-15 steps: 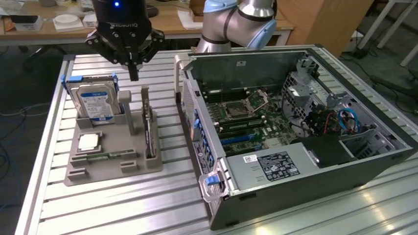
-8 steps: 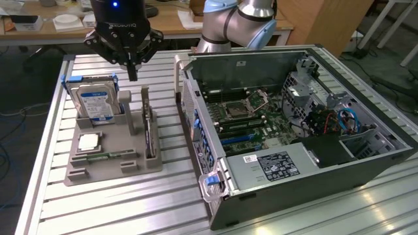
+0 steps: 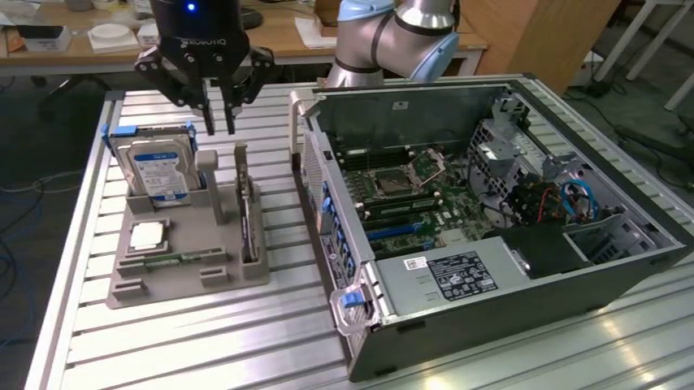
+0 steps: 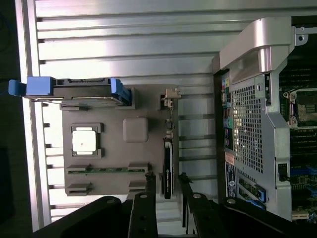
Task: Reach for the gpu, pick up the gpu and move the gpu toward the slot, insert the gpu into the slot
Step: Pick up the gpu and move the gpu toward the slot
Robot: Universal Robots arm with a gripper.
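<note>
Exterior view: the gripper [image 3: 219,128] is hovering over the far end of a grey holder tray [image 3: 184,280] on the slatted tabletop [image 3: 162,349], jaws pointing down, slightly spread, gripping nothing. The gpu [image 3: 250,227] is standing on edge in the tray, between the hard drive [image 3: 159,172] and the open computer case [image 3: 488,284].

Wrist view: the gpu [image 4: 168,171] is standing edge-on well below the spread jaws. Keeping them centred over its thin edge looks wise.
</note>
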